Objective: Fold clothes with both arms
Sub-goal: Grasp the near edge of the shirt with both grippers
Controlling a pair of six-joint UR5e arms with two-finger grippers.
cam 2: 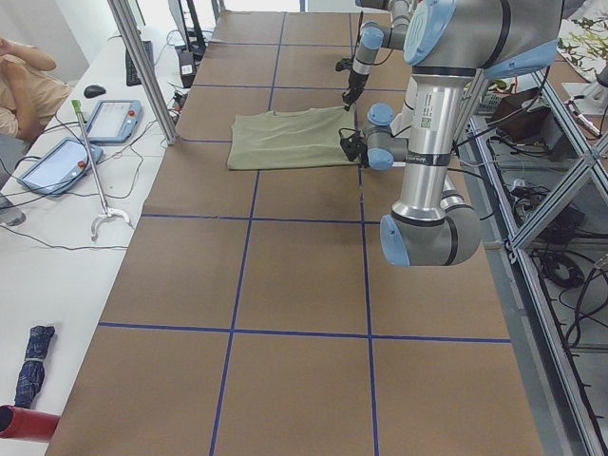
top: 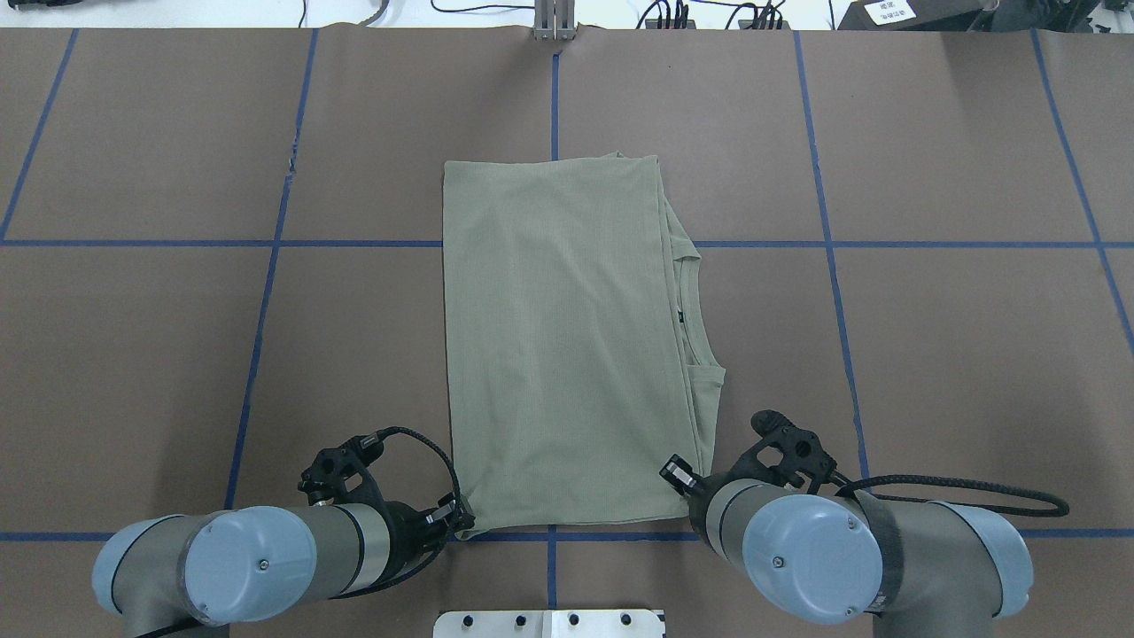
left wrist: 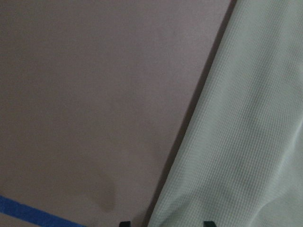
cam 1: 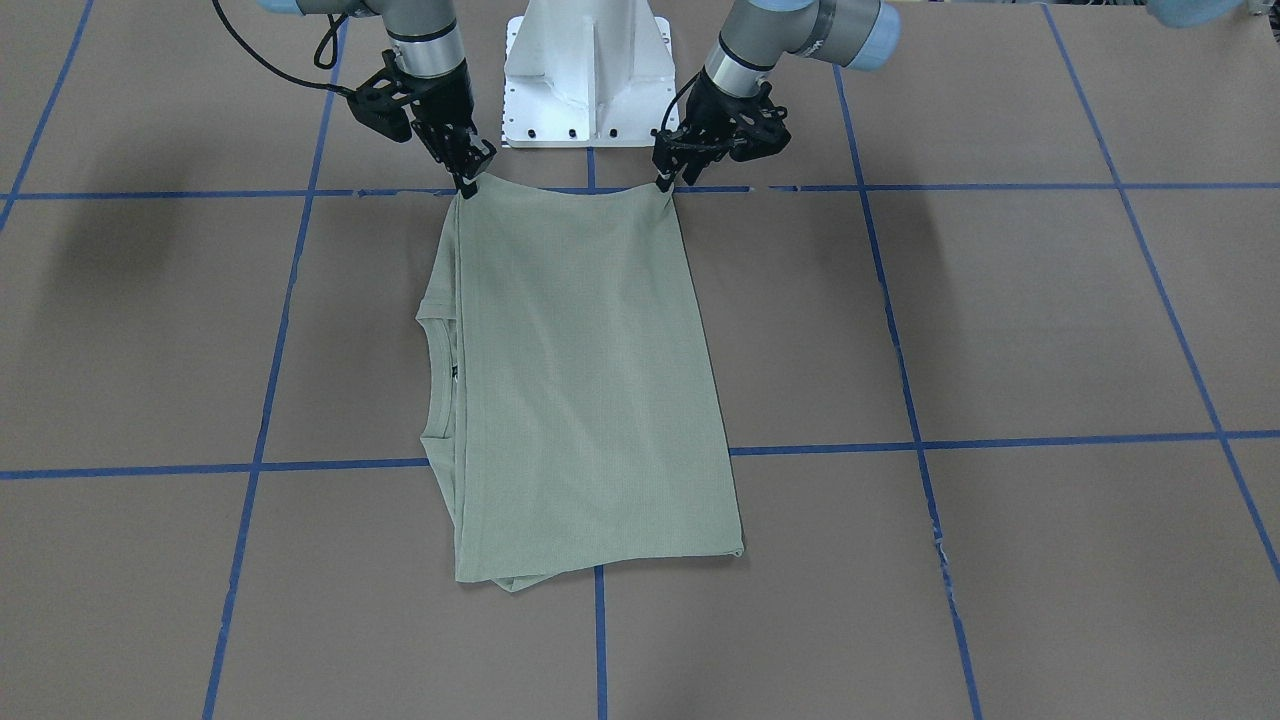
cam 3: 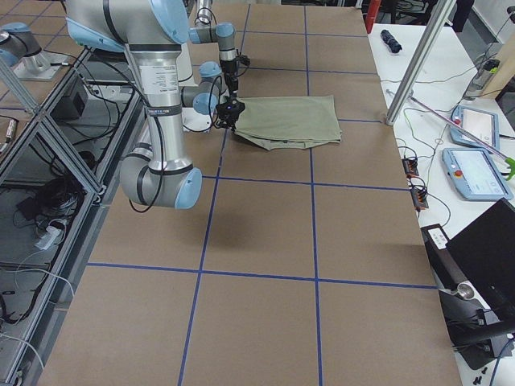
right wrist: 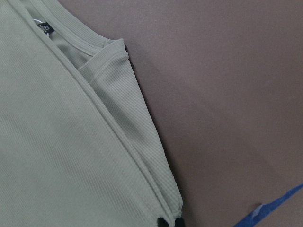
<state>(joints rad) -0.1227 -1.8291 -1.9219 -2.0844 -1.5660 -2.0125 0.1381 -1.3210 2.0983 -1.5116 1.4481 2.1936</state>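
ok so my right gripper (cam 1: pixel 468 183) is pinched together on the near right corner of the shirt (cam 1: pixel 590 380). In the right wrist view the two tips are nearly touching, with the hem caught between them. My left gripper (cam 1: pixel 664 183) is down at the near left corner, but there the wrist view shows the tips clearly apart, straddling the fabric edge, so I'd call that one not clamped. Both corners look a bit peaked up toward the tips from the front. The shirt itself is folded into a long rectangle and lies flat in the middle of the brown table (cam 1: pixel 1000 330). Its near edge runs along a blue tape line (cam 1: pixel 1000 186) right in front of the white pedestal base (cam 1: pixel 588 70), and the far end reaches out past the next cross line. The ribbed collar (cam 1: pixel 437 385) pokes out along my right side of the fold, with the little black neck label (right wrist: pixel 46 28) just showing inside it. My left arm (top: pixel 266 567) and right arm (top: pixel 842 558) both reach in low from the base side, wrists angled down toward those corners.
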